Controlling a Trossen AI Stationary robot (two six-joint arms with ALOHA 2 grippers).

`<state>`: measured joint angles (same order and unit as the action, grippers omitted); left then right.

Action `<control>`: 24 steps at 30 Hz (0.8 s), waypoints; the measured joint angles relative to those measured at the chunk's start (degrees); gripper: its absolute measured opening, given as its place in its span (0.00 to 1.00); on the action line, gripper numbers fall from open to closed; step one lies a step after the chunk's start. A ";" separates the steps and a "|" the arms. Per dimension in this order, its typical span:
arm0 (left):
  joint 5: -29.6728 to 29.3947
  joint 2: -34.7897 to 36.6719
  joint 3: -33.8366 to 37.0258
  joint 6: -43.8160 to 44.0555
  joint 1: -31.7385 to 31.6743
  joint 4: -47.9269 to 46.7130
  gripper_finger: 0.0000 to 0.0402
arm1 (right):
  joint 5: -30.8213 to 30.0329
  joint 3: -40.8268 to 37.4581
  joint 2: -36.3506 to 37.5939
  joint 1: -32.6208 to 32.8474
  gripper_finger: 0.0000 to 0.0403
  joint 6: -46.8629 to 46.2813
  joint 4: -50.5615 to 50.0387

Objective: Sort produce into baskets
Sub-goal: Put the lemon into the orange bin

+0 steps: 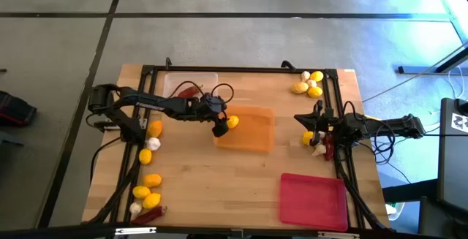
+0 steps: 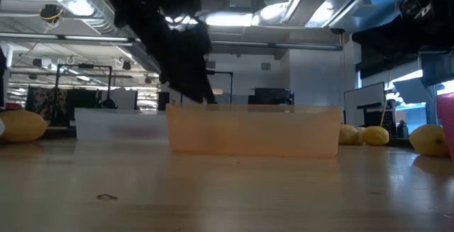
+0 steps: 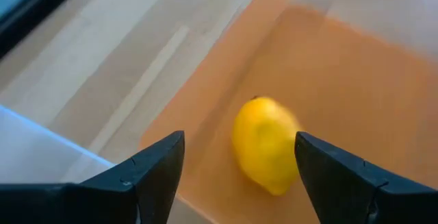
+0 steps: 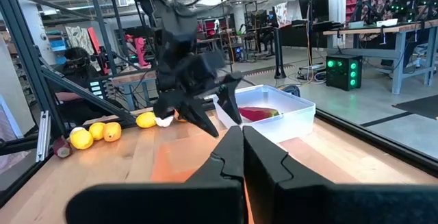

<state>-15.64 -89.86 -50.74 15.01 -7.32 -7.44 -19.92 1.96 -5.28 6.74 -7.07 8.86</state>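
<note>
Hovering left claw (image 3: 239,159) spread above lemon (image 3: 265,144).

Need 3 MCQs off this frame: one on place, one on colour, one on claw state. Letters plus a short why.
1. Where is the lemon between the left claw's fingers?
A. in the clear tray
B. over the orange tray
C. on the red-pink tray

2. What colour is the tray nearest the table's front right corner?
A. red-pink
B. orange
C. clear

3. How is the left claw?
A. shut on a chili pepper
B. shut with nothing in it
C. open, fingers apart on either side of the lemon

Answers:
1. B: the left wrist view shows the lemon against the floor of the orange tray, and the high view puts it at that tray's left edge.
2. A: in the high view the red-pink tray lies at the front right.
3. C: the left wrist view shows a gap between the left finger and the lemon.
</note>
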 joint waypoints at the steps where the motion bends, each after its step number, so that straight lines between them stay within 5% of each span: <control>1: 0.00 1.09 0.00 0.01 0.44 -0.27 0.67 | 0.00 0.00 -0.02 0.00 0.01 -0.04 -0.01; 13: 0.02 19.63 -0.02 2.67 7.66 -18.21 0.68 | 0.01 0.00 -0.02 0.02 0.01 -1.02 -0.27; 24: -3.18 27.12 -0.02 20.24 10.04 -42.92 0.68 | 0.00 0.00 -0.02 0.02 0.01 -1.03 -1.64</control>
<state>-18.83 -62.74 -50.76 35.25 2.72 -50.36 -19.92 1.96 -5.30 6.76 -8.10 7.22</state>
